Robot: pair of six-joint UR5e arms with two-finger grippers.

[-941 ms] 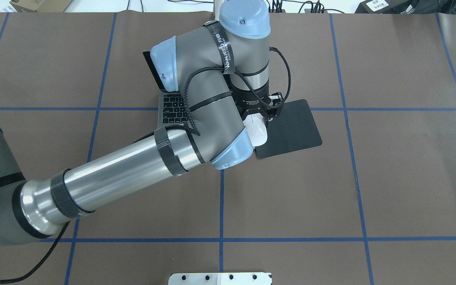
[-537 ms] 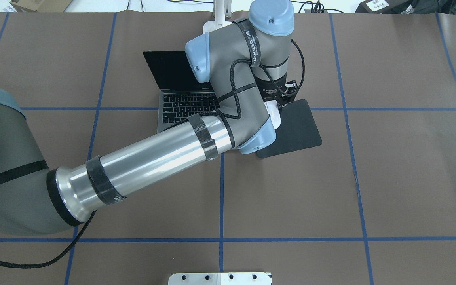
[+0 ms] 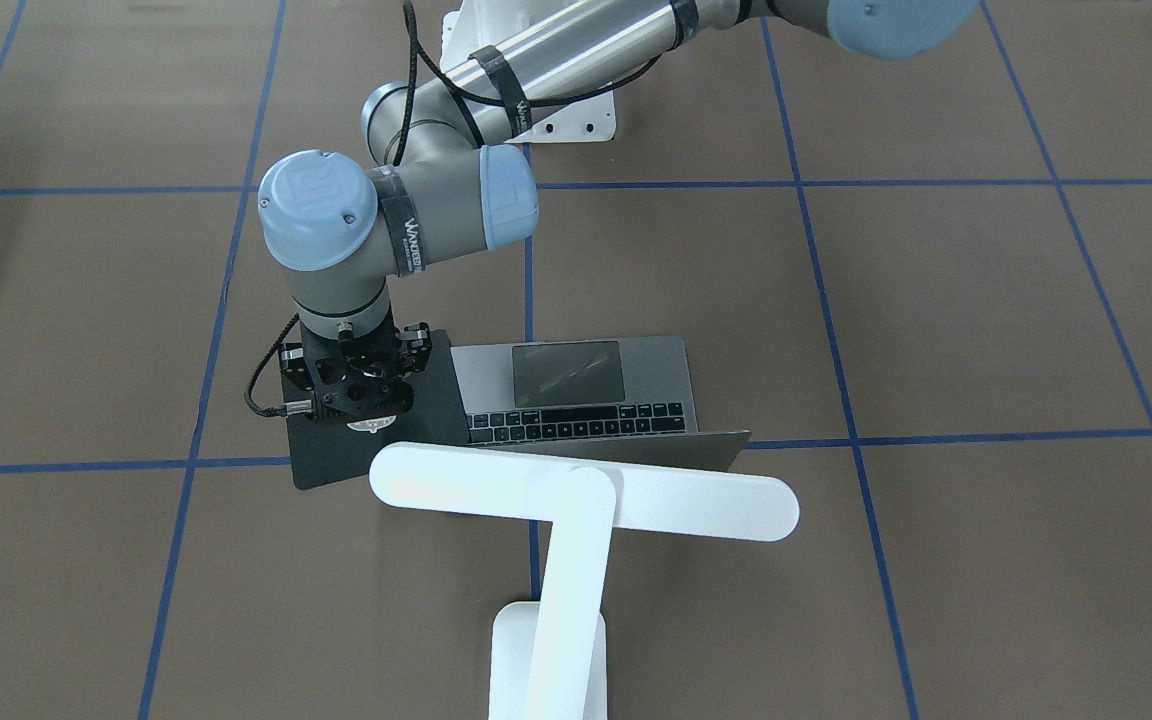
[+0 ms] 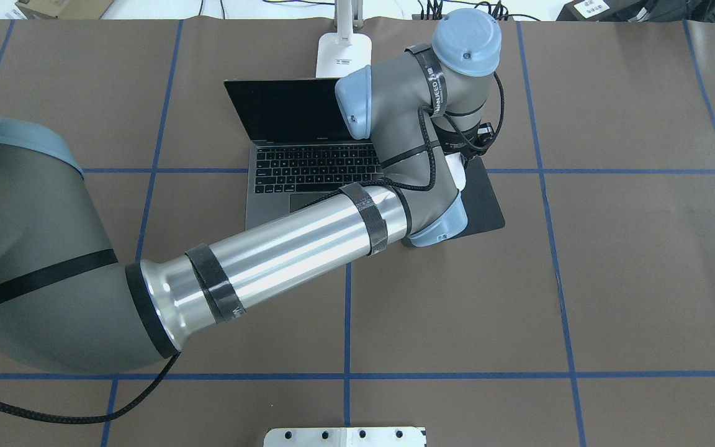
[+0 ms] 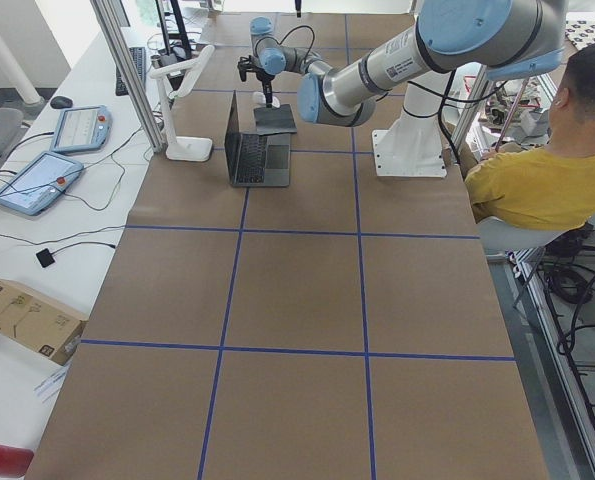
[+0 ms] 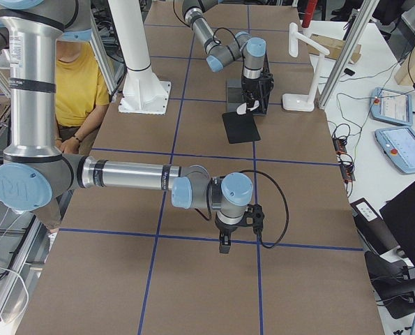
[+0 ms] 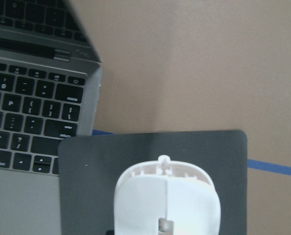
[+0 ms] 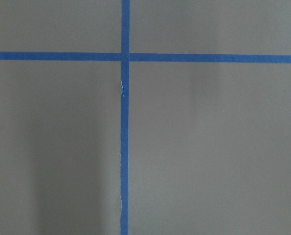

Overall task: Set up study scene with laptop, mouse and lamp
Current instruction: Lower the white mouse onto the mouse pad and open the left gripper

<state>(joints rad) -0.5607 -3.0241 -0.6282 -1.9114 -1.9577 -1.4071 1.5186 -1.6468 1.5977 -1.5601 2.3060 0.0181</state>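
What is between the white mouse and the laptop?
Only a strip of the black mat under the mouse, right beside the laptop; the left wrist view shows it.

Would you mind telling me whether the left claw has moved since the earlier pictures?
Yes. Seen from overhead, the left claw, with the mouse, has shifted rightward and away from the robot, toward the far edge of the black mat.

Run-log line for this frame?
left gripper: shut on mouse over black mat | laptop: open | lamp: behind laptop | right gripper: open
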